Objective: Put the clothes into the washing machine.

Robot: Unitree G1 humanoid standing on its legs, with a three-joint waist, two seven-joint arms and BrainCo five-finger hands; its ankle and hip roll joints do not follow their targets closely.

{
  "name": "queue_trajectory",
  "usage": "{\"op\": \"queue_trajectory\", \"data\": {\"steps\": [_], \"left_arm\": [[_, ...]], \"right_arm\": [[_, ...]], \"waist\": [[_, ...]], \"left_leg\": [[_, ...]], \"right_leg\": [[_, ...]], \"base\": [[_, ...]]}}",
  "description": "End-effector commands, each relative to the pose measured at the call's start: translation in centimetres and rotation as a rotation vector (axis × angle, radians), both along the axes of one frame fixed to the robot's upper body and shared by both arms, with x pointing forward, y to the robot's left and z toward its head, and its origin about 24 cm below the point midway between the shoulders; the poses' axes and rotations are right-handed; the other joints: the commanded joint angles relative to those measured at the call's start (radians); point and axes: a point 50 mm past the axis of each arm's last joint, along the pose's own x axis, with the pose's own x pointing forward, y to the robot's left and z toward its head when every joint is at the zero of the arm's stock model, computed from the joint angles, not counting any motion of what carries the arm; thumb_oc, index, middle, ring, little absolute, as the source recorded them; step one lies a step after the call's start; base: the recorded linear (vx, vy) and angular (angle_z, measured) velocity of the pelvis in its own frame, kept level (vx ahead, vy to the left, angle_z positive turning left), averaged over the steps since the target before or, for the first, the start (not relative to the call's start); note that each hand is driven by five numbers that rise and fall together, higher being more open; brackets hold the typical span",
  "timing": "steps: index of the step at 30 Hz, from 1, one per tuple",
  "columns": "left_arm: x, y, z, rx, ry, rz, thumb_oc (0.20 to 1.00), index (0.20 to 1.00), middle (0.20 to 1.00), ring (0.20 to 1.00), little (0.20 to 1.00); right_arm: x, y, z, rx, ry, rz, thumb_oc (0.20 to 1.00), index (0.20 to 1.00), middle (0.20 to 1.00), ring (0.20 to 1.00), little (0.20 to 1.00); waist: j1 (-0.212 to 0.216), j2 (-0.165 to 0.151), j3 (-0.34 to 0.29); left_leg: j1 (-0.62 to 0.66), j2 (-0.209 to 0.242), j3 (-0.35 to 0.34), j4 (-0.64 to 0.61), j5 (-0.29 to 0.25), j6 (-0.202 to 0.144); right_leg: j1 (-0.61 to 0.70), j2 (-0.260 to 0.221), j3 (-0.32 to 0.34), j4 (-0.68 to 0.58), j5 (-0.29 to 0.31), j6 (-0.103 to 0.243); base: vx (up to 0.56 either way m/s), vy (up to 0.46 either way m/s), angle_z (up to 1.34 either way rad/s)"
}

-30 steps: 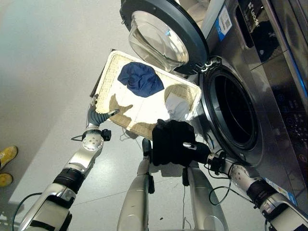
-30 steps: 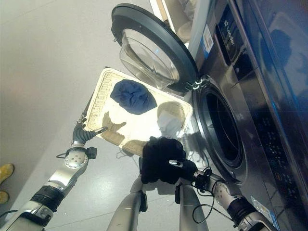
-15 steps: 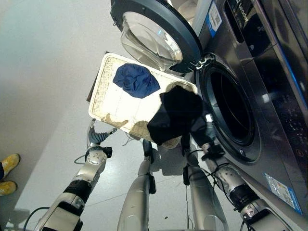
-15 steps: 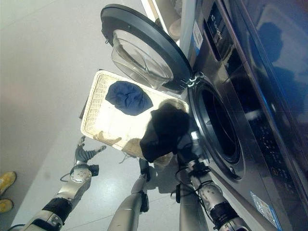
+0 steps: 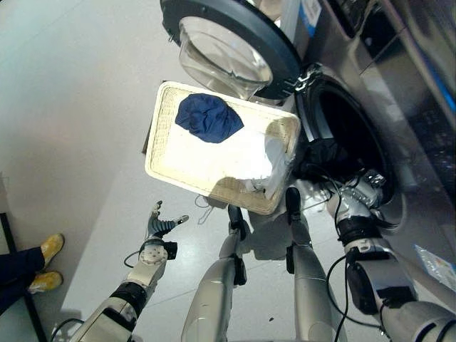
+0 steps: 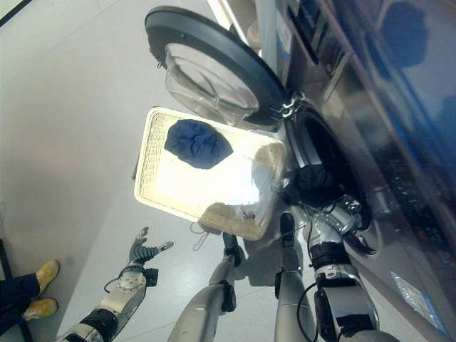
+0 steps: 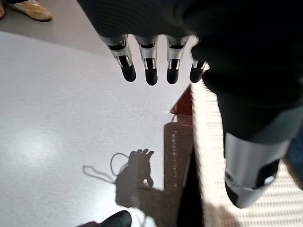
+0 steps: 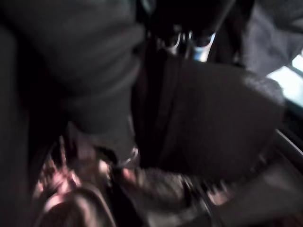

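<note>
One hand, the right (image 5: 360,191), reached into the washing machine (image 5: 370,107) with the black garment (image 5: 324,153); its grip couldn't be made out. The left hand (image 5: 160,222) hung spread and empty.

Both eye views look down on the basket (image 5: 165,153); the right wrist view seems pressed against cloth.

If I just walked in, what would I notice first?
Probably the big round washing machine door hanging wide open at the top, with the dark drum opening right beside it. The right robot hand is at that opening with a black garment bunched on its lip. Next to the machine a pale wicker basket glows in the light, holding a dark blue garment and a white one.
</note>
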Motion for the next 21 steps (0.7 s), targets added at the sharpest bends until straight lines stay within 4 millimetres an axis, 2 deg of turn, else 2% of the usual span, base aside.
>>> {"op": "queue_trajectory", "data": {"steps": [1, 3, 4, 5, 6, 8, 9, 10, 12, 13, 18, 21], "left_arm": [[-1.5, 2.4, -1.0, -0.004, 0.059, 0.084, 1.0, 1.0, 1.0, 1.0, 1.0], [-1.4, 3.3, -0.8, -0.004, 0.067, 0.096, 1.0, 1.0, 1.0, 1.0, 1.0], [-1.3, 3.5, -0.6, -0.007, 0.066, 0.099, 1.0, 1.0, 1.0, 1.0, 1.0], [-1.2, 3.6, -0.5, -0.008, 0.066, 0.1, 1.0, 1.0, 1.0, 1.0, 1.0], [-1.0, 3.7, -0.3, -0.012, 0.063, 0.099, 1.0, 1.0, 1.0, 1.0, 1.0], [-0.9, 3.8, -0.2, -0.015, 0.059, 0.099, 1.0, 1.0, 1.0, 1.0, 1.0], [-0.7, 3.4, -0.1, -0.025, 0.051, 0.092, 1.0, 1.0, 1.0, 1.0, 1.0], [-0.3, 2.4, -0.1, -0.035, 0.039, 0.066, 1.0, 1.0, 1.0, 1.0, 1.0], [-0.2, 1.5, -0.1, -0.044, 0.029, 0.043, 1.0, 1.0, 1.0, 1.0, 1.0], [0.0, 0.7, -0.1, -0.048, 0.022, 0.02, 1.0, 1.0, 1.0, 1.0, 1.0], [0.4, -0.6, 0.1, -0.05, 0.013, -0.026, 1.0, 1.0, 1.0, 1.0, 1.0], [0.6, -1.3, 0.3, -0.053, 0.0, -0.051, 1.0, 1.0, 1.0, 1.0, 1.0]], "right_arm": [[-11.3, -12.5, 8.9, 0.004, -0.25, -0.84, 0.2, 0.2, 0.2, 0.2, 0.2], [-12.8, -13.0, 9.9, -0.016, -0.34, -0.907, 0.2, 0.2, 0.2, 0.2, 0.2], [-12.9, -12.9, 10.4, -0.044, -0.386, -0.898, 0.504, 0.504, 0.504, 0.504, 0.504], [-12.9, -12.9, 10.5, -0.058, -0.398, -0.89, 0.661, 0.661, 0.661, 0.661, 0.661], [-12.5, -12.9, 10.8, -0.099, -0.429, -0.833, 1.0, 1.0, 1.0, 1.0, 1.0], [-11.9, -13.1, 10.5, -0.115, -0.446, -0.787, 1.0, 1.0, 1.0, 1.0, 1.0], [-10.9, -12.8, 10.8, -0.163, -0.454, -0.709, 1.0, 1.0, 1.0, 1.0, 1.0], [-8.5, -12.0, 10.9, -0.214, -0.439, -0.537, 1.0, 1.0, 1.0, 1.0, 1.0], [-6.8, -11.3, 10.8, -0.208, -0.42, -0.444, 1.0, 1.0, 1.0, 1.0, 1.0], [-5.3, -10.4, 10.5, -0.204, -0.399, -0.356, 1.0, 1.0, 1.0, 1.0, 1.0], [-1.7, -7.7, 9.1, -0.245, -0.349, -0.158, 1.0, 1.0, 1.0, 1.0, 1.0], [0.0, -6.5, 7.4, -0.33, -0.282, -0.061, 1.0, 1.0, 1.0, 1.0, 1.0]], "waist": [[-0.068, 0.03, -0.003], [-0.081, 0.019, -0.003], [-0.084, 0.016, -0.003], [-0.086, 0.015, -0.003], [-0.089, 0.013, -0.003], [-0.09, 0.012, -0.003], [-0.089, 0.018, -0.003], [-0.081, 0.034, -0.003], [-0.069, 0.05, -0.003], [-0.057, 0.064, -0.003], [-0.033, 0.087, -0.003], [-0.017, 0.097, -0.003]], "left_leg": [[-0.057, -0.036, -0.01, 0.121, -0.075, 0.004], [-0.071, -0.036, -0.012, 0.132, -0.078, 0.003], [-0.081, -0.036, -0.013, 0.137, -0.077, 0.002], [-0.085, -0.036, -0.014, 0.14, -0.077, 0.002], [-0.093, -0.037, -0.015, 0.146, -0.077, 0.002], [-0.098, -0.037, -0.015, 0.151, -0.077, 0.002], [-0.104, -0.04, -0.018, 0.154, -0.076, 0.003], [-0.116, -0.047, -0.023, 0.158, -0.071, 0.006], [-0.121, -0.052, -0.027, 0.16, -0.07, 0.007], [-0.125, -0.055, -0.03, 0.16, -0.067, 0.007], [-0.136, -0.06, -0.033, 0.157, -0.062, 0.006], [-0.151, -0.062, -0.033, 0.149, -0.055, 0.007]], "right_leg": [[0.001, 0.069, -0.034, 0.087, -0.13, 0.028], [-0.012, 0.075, -0.025, 0.093, -0.13, 0.028], [-0.022, 0.077, -0.02, 0.095, -0.125, 0.028], [-0.025, 0.077, -0.017, 0.095, -0.125, 0.028], [-0.032, 0.079, -0.011, 0.097, -0.123, 0.028], [-0.037, 0.08, -0.008, 0.1, -0.122, 0.028], [-0.045, 0.08, -0.003, 0.101, -0.121, 0.028], [-0.057, 0.079, 0.002, 0.106, -0.12, 0.027], [-0.063, 0.073, 0.0, 0.109, -0.121, 0.027], [-0.065, 0.066, -0.006, 0.109, -0.122, 0.027], [-0.069, 0.054, -0.027, 0.104, -0.122, 0.024], [-0.082, 0.051, -0.037, 0.102, -0.121, 0.021]], "base": [[-0.01, -0.109, 0.12], [0.02, -0.092, 0.03], [0.02, -0.065, -0.05], [0.01, -0.047, -0.14], [0.01, -0.035, -0.15], [0.01, -0.02, -0.1], [0.0, -0.011, -0.08], [0.0, -0.019, -0.12], [-0.01, -0.026, -0.07], [0.0, -0.038, 0.01], [0.0, -0.016, 0.0], [0.0, 0.0, 0.0]]}}
